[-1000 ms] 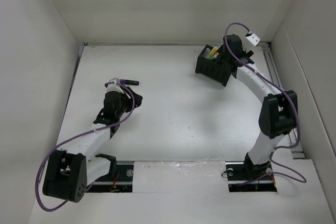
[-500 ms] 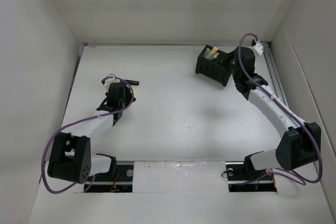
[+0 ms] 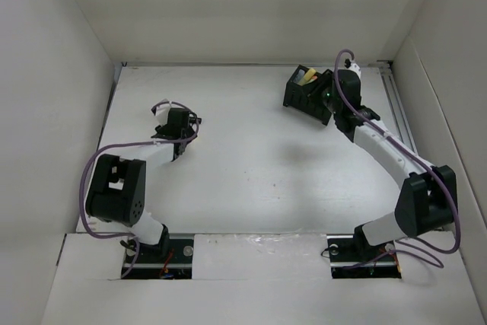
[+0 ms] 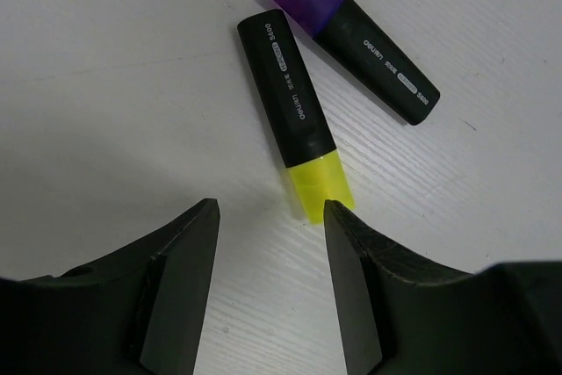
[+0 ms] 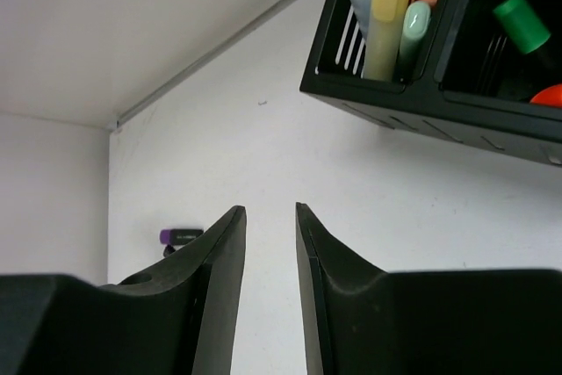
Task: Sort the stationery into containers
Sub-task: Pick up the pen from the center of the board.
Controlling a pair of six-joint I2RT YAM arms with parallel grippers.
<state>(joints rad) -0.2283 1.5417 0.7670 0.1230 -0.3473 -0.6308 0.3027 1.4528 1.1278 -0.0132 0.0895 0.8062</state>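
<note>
In the left wrist view a yellow highlighter [image 4: 294,116] and a purple highlighter [image 4: 364,41], both black-bodied, lie side by side on the white table. My left gripper [image 4: 270,212] hangs open just above them. The yellow cap sits right beyond its right fingertip [image 4: 338,217], and nothing is between the jaws. The black organiser box [image 3: 304,97] stands at the back right, holding a yellow pen [image 5: 386,15], a green marker [image 5: 522,24] and several others. My right gripper [image 5: 269,210] floats beside the box, its jaws narrowly open and empty.
White walls enclose the table on the left, back [image 5: 219,50] and right. The right wrist view catches the purple highlighter [image 5: 180,236] far across the table.
My left gripper has moved toward the back, over the two highlighters. My right arm swung outward at the elbow, with its gripper staying close to the organiser.
</note>
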